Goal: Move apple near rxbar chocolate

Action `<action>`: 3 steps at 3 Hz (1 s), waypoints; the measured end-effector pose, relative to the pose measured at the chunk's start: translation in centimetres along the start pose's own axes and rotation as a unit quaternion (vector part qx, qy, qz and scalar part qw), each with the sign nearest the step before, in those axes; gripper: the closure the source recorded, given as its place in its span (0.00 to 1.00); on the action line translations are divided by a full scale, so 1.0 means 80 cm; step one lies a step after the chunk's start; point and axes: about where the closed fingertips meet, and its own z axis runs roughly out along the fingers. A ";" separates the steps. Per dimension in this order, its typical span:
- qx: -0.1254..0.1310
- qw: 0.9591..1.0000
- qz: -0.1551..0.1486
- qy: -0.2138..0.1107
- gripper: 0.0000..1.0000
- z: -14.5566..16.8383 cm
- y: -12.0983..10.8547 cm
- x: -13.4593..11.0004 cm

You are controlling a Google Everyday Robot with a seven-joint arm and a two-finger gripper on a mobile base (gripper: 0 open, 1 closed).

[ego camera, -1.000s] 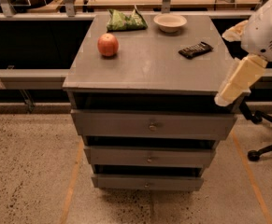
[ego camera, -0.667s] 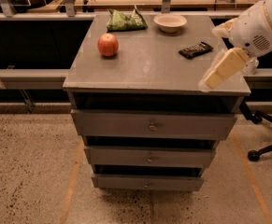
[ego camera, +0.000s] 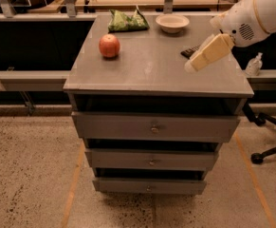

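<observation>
Your gripper (ego camera: 195, 64) hangs over the right side of the cabinet (ego camera: 147, 72) top, well back from the front edge, slanting down and to the left from the white arm (ego camera: 257, 12). From this angle you can't make out whether it is spread or closed up, and it holds nothing you can see.

The apple (ego camera: 109, 45) sits upright on the left half of the top, well apart from the gripper. The rxbar (ego camera: 188, 52) lies on the right half, and you see only its dark left end, since the gripper covers the rest. Apple and rxbar are well apart, with bare grey surface between them.

At the back edge, a green bag (ego camera: 128, 21) lies behind the apple, and a cream bowl (ego camera: 172, 23) stands just right of it, behind the rxbar.
</observation>
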 end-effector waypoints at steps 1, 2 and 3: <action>0.013 1.000 0.005 -0.015 0.00 0.017 -0.007 -0.011; 0.012 0.999 0.005 -0.049 0.00 0.068 -0.032 -0.050; 0.010 0.996 0.022 -0.086 0.00 0.120 -0.057 -0.086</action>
